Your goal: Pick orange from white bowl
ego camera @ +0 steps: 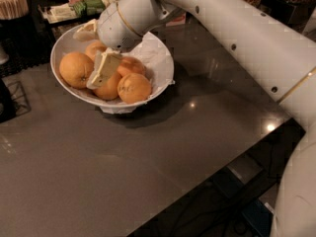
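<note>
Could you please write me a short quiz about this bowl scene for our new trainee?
1. True or false: the robot's gripper is down inside the wide, glossy white bowl, among the fruit.
2. Where does the large, round, yellow-orange orange lie? A) in the bowl, toward the picture's left; B) on the grey table; C) in the bowl, toward the picture's right.
3. What lines the bowl?

Key: 1 true; 2 A; 3 crinkled white paper.
</note>
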### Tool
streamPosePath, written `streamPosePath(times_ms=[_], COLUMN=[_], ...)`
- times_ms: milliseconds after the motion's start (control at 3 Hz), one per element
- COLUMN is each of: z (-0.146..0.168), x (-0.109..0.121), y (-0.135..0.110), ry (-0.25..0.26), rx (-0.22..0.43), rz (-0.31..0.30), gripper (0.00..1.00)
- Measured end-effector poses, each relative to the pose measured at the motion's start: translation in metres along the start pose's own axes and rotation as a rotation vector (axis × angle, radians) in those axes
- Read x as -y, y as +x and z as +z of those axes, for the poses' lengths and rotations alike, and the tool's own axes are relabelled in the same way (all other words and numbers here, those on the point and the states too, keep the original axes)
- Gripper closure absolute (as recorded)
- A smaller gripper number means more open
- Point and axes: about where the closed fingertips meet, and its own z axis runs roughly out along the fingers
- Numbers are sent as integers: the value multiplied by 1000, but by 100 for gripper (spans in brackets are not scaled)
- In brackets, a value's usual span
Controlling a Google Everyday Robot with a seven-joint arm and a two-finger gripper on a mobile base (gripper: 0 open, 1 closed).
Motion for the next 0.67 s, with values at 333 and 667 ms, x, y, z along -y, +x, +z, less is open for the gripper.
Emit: streamPosePath(times_ms=[333, 667], z=[5, 13], x=[0, -1], y=[1, 4], ry=[-22, -57], rx=[0, 0], rz=[1, 6], gripper=[20, 21])
